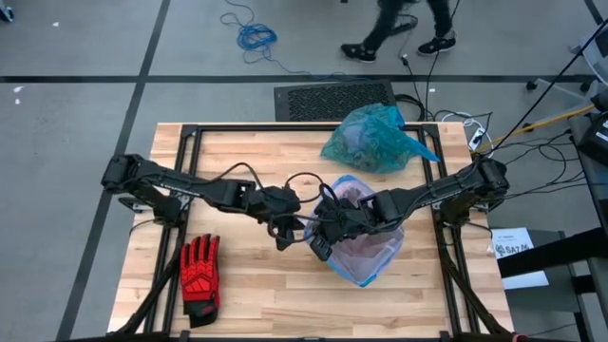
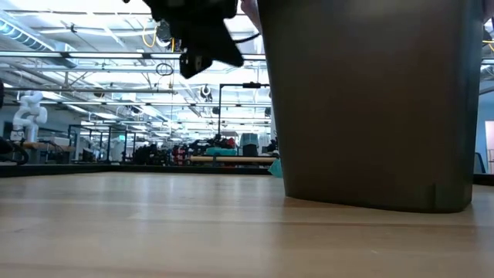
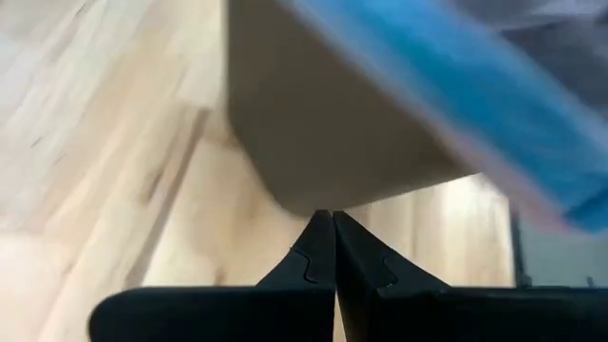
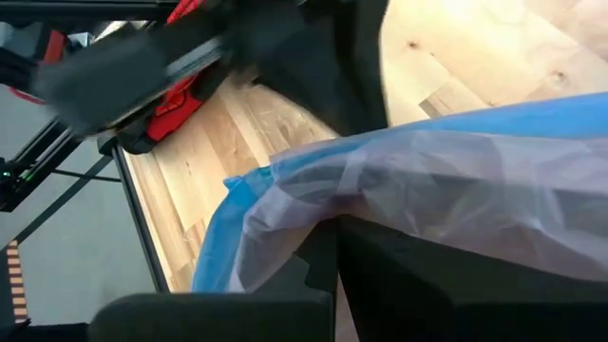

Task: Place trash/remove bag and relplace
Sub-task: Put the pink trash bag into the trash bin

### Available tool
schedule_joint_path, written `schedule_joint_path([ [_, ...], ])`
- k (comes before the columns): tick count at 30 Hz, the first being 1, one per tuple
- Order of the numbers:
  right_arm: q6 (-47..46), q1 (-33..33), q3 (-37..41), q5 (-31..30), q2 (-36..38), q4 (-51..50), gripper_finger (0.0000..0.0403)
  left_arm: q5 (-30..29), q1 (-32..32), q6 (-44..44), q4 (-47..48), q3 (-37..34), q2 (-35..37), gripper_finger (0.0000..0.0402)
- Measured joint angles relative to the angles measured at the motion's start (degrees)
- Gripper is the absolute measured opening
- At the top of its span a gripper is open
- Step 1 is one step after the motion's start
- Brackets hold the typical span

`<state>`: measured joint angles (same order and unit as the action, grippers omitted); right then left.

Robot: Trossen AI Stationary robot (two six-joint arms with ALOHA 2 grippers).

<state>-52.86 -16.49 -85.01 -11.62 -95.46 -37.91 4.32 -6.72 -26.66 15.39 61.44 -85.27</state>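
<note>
The teal-green bag (image 1: 375, 138) lies bunched and full on the table's far right part. The trash does not show. A grey bin (image 2: 370, 100) stands right of the middle, lined with a pale lilac bag (image 1: 366, 228) that has a blue rim. My right gripper (image 4: 332, 242) is shut at the bin's left rim, with the lilac film draped over its fingertips. My left gripper (image 3: 332, 223) is shut with nothing between its fingers. It hangs just left of the bin (image 1: 283, 233), pointing at the bin's wall (image 3: 323, 123). My right gripper has the lilac bag's rim edge (image 4: 285, 204), slanting down from the right across the bin's opening. The film covers the fingertips, so one layer or several cannot be told. The bag stays in the bin, its rim drawn out toward the gripper. My left gripper's tips stand in front of the bin's lower corner (image 3: 299, 195); I cannot tell whether they touch it.
A red-and-black glove (image 1: 199, 275) lies near the front left. The table's black frame rails (image 1: 285, 128) run along the far edge and both sides. Bare wood shows in front of the bin and left of the arms.
</note>
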Motion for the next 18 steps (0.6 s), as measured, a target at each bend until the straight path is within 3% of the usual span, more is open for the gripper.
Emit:
schedule_joint_path([
  [3,0.00,-0.02,0.00,0.00,0.00,-0.04,0.0000,-0.45,0.98,-1.33,3.11,-0.08,3.41,0.0000],
  [9,0.51,0.00,0.00,0.00,0.00,-0.05,0.0000,-1.41,1.35,-2.95,-0.85,0.07,11.08,0.0000],
  [18,1.49,0.90,0.00,1.31,0.00,-0.09,0.0000,0.30,-2.17,-2.99,-6.35,0.05,10.44,0.0000],
])
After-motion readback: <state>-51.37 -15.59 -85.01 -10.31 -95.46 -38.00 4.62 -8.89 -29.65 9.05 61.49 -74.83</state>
